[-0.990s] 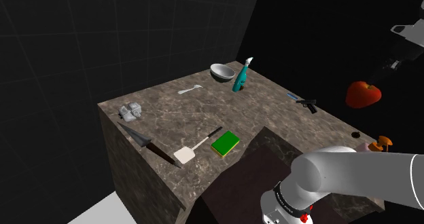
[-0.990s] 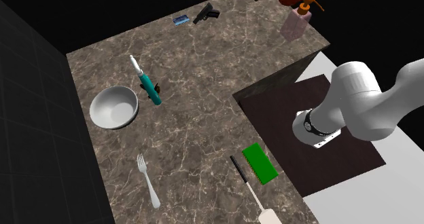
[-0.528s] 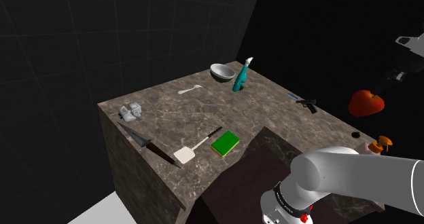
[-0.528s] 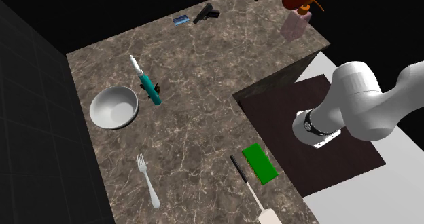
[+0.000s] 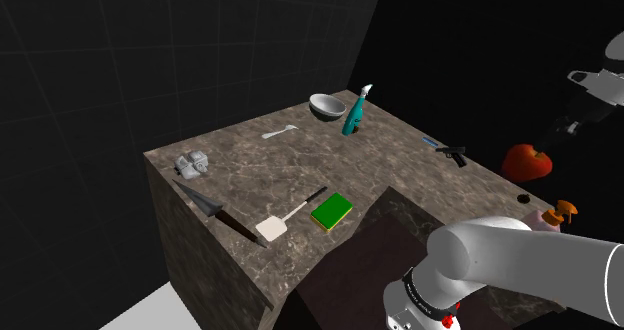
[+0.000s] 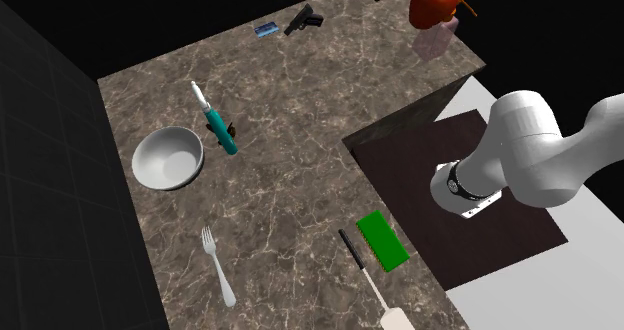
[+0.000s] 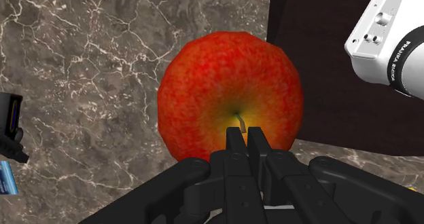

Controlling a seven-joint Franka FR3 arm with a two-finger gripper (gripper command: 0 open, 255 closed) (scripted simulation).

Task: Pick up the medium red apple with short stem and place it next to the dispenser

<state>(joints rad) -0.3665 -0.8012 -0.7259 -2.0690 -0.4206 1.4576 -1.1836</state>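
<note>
The pincer [image 7: 242, 138] is closed on the short stem [image 7: 239, 123] of the red apple [image 7: 231, 87], which hangs in the air above the desk [image 6: 300, 98]. In the shoulder view the apple sits at eleven o'clock from the dispenser [image 5: 560, 214], near the desk's edge. To my eye that thin hold may slip, or the swinging fruit may knock the pump or roll off the edge. Since half a second ago the apple has sunk lower, closer to the dispenser.

White rounded arm [image 6: 525, 148], black-banded joint, black fingers [image 7: 235, 142].
</note>
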